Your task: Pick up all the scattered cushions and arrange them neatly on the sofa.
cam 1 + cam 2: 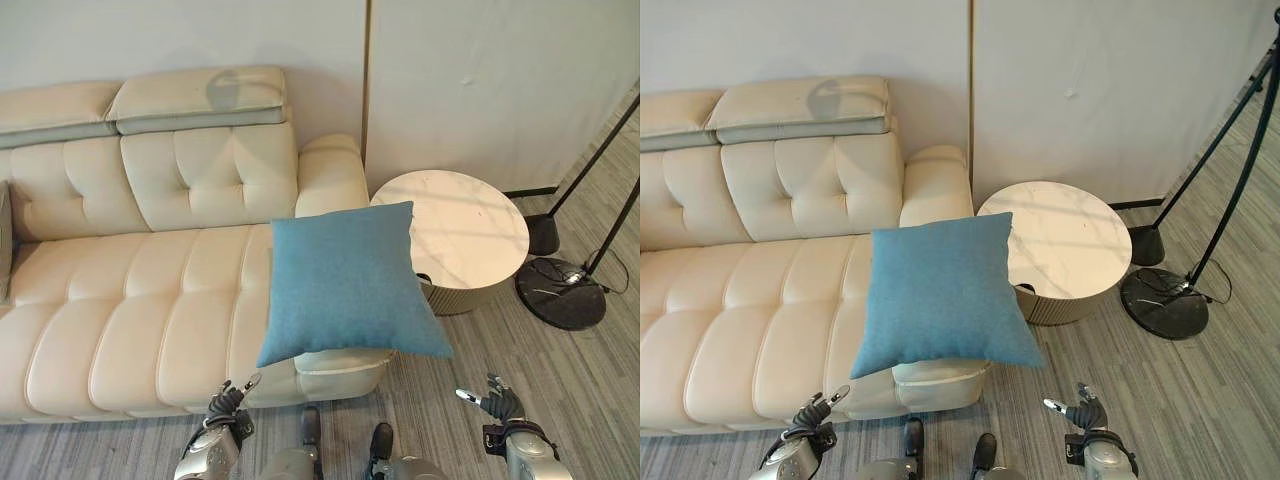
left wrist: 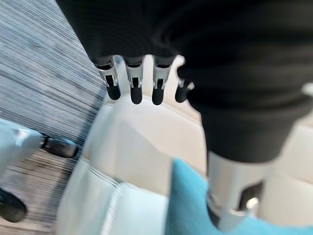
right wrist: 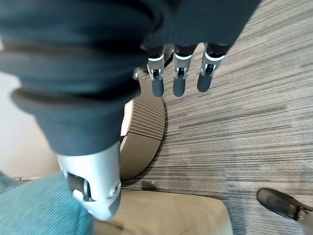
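A blue square cushion (image 1: pixel 350 282) lies on the right end of the cream sofa (image 1: pixel 140 310), its corner overhanging the sofa's front and the low armrest. Its blue cloth also shows in the left wrist view as the cushion (image 2: pixel 195 210) and in the right wrist view as the cushion (image 3: pixel 34 210). My left hand (image 1: pixel 226 404) hangs low in front of the sofa's front edge, fingers relaxed, holding nothing. On the other side my right hand (image 1: pixel 495 401) hovers over the floor, open and empty too.
A round marble-topped side table (image 1: pixel 455 235) stands right of the sofa. A floor lamp's black base (image 1: pixel 560 292) and slanted poles are at the far right. A grey cushion edge (image 1: pixel 5 240) shows at the sofa's far left. Grey carpet (image 1: pixel 560 390) lies in front.
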Tool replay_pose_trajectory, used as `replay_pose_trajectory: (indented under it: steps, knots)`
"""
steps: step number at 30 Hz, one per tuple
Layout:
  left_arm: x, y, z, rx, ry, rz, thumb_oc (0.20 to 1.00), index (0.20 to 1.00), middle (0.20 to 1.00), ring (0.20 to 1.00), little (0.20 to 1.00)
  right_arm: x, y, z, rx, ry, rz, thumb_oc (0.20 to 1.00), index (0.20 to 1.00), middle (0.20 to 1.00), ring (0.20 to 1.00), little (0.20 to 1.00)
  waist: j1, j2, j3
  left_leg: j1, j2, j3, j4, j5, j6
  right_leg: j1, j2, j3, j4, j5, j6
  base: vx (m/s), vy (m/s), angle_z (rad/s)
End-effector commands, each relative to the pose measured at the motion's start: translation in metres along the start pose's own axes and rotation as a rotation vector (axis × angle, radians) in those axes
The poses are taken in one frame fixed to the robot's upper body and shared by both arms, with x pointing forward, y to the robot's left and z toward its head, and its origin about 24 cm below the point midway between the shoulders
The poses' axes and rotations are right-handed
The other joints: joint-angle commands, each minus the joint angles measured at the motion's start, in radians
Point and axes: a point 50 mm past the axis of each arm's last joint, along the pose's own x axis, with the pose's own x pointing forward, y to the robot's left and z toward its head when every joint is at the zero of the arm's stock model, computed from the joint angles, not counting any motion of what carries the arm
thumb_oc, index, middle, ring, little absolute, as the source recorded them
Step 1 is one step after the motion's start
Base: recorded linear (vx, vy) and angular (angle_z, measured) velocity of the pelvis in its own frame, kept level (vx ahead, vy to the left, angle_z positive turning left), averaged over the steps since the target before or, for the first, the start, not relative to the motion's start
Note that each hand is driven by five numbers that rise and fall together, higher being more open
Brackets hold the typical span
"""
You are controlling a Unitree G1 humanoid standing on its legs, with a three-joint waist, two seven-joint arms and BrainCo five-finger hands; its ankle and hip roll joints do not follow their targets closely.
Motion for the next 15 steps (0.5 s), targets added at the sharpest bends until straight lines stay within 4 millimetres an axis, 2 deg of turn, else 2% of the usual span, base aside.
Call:
replay_pose_trajectory:
  steps: [1,3,4,5,7,8,9,11,12,15]
  knots:
    - [-0.001,0.01,0.01,0.079,-0.059,0.0,1.0,1.0,1.0,1.0,1.0,0.001,0.004,0.012,0.007,-0.057,0.012,1.0,1.0,1.0,1.0,1.0,-0.007,-0.033,-0.064,0.07,-0.022,0.014,-0.086,0.069,0.008,0.111,-0.026,0.08,0.037,-0.166,0.096,0.18,0.163,0.05]
    - [0.0,0.009,0.01,0.079,-0.056,-0.003,1.0,1.0,1.0,1.0,1.0,0.0,0.008,0.009,0.005,-0.049,0.023,1.0,1.0,1.0,1.0,1.0,-0.005,-0.041,-0.067,0.089,-0.029,0.017,-0.086,0.051,0.02,0.111,-0.036,0.084,0.072,-0.178,0.104,0.2,0.223,-0.03]
    - [0.001,0.009,0.011,0.082,-0.056,-0.001,1.0,1.0,1.0,1.0,1.0,-0.001,0.016,0.005,-0.002,-0.033,0.049,1.0,1.0,1.0,1.0,1.0,-0.004,-0.053,-0.063,0.115,-0.036,0.022,-0.086,0.025,0.04,0.075,-0.057,0.097,0.197,-0.183,0.121,0.25,0.378,-0.01]
    - [0.001,0.007,0.014,0.092,-0.061,-0.002,1.0,1.0,1.0,1.0,1.0,-0.002,0.021,0.005,-0.004,-0.032,0.064,1.0,1.0,1.0,1.0,1.0,-0.005,-0.057,-0.051,0.131,-0.04,0.027,-0.086,0.011,0.054,0.031,-0.073,0.114,0.301,-0.172,0.137,0.16,0.365,0.05]
    - [0.001,0.007,0.018,0.117,-0.077,0.002,1.0,1.0,1.0,1.0,1.0,-0.001,0.026,0.011,-0.001,-0.052,0.078,1.0,1.0,1.0,1.0,1.0,-0.01,-0.06,-0.027,0.147,-0.044,0.044,-0.086,-0.002,0.072,-0.052,-0.098,0.14,0.444,-0.101,0.162,0.03,0.221,0.03]
    - [0.001,0.007,0.018,0.117,-0.077,0.002,1.0,1.0,1.0,1.0,1.0,-0.001,0.026,0.011,-0.001,-0.053,0.078,1.0,1.0,1.0,1.0,1.0,-0.008,-0.061,-0.027,0.147,-0.045,0.046,-0.086,-0.002,0.072,-0.055,-0.099,0.143,0.448,-0.102,0.162,0.06,0.183,-0.11]
    - [0.002,0.006,0.023,0.15,-0.096,-0.008,1.0,1.0,1.0,1.0,1.0,-0.001,0.029,0.01,0.002,-0.047,0.082,1.0,1.0,1.0,1.0,1.0,-0.012,-0.059,-0.018,0.156,-0.043,0.044,-0.086,-0.014,0.075,-0.098,-0.1,0.168,0.508,-0.102,0.16,0.06,0.107,-0.13]
    - [0.002,0.004,0.025,0.16,-0.105,-0.015,1.0,1.0,1.0,1.0,1.0,-0.001,0.03,0.008,0.002,-0.036,0.079,1.0,1.0,1.0,1.0,1.0,-0.013,-0.058,-0.016,0.159,-0.041,0.043,-0.086,-0.017,0.074,-0.111,-0.085,0.183,0.478,-0.112,0.153,0.11,0.095,-0.02]
    - [0.002,0.003,0.03,0.162,-0.119,-0.02,1.0,1.0,1.0,1.0,1.0,0.0,0.025,-0.004,-0.021,0.017,0.045,1.0,1.0,1.0,1.0,1.0,-0.014,-0.056,-0.02,0.161,-0.038,0.041,-0.086,-0.017,0.065,-0.102,-0.062,0.195,0.376,-0.131,0.148,0.17,0.049,0.0]
    - [0.005,0.001,0.033,0.1,-0.107,-0.009,1.0,1.0,1.0,1.0,1.0,0.001,0.019,-0.019,0.034,0.104,-0.027,1.0,1.0,1.0,1.0,1.0,-0.012,-0.064,-0.027,0.162,-0.042,0.048,-0.086,-0.02,0.056,-0.089,-0.042,0.202,0.104,-0.072,0.153,0.13,-0.016,0.0]
